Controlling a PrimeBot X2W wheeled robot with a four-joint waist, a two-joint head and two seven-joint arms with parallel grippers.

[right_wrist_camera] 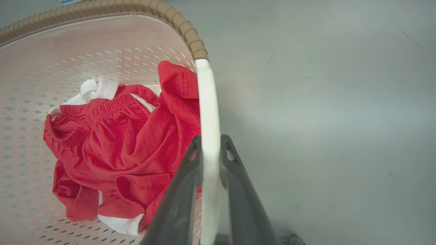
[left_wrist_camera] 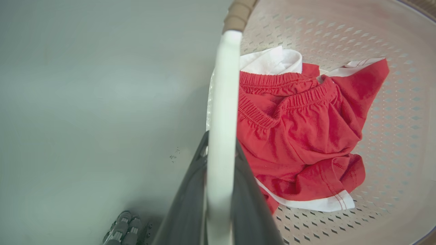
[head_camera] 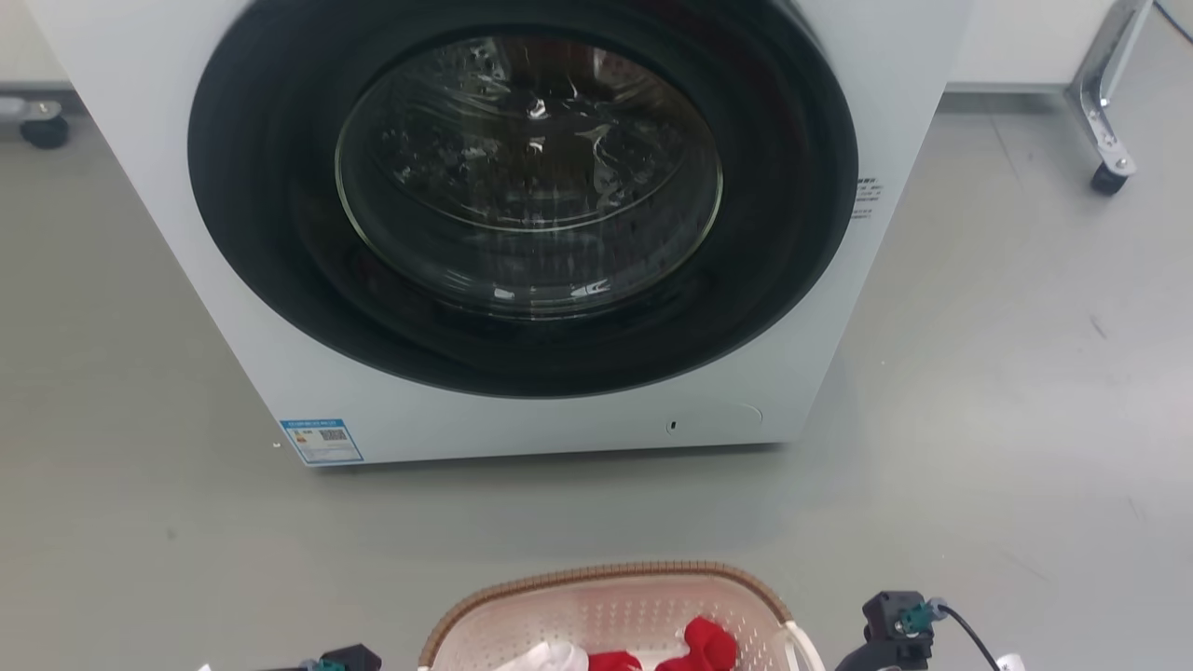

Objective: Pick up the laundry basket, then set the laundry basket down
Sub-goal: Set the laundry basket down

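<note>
Head view, one laundry basket (head_camera: 596, 573) before one washing machine (head_camera: 140, 233), left pincer (left_wrist_camera: 220, 144) clamped on left handle (left_wrist_camera: 223, 85), right pincer (right_wrist_camera: 210, 141) clamped on right handle (right_wrist_camera: 206, 98), one pair of red shorts (left_wrist_camera: 299, 136) inside.

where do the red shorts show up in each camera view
head view: red shorts at the bottom edge, right of centre, in the basket.
left wrist view: centre-right, right of the white handle.
right wrist view: centre-left, left of the white handle.
shared landmark: the basket's brown rim.
</note>
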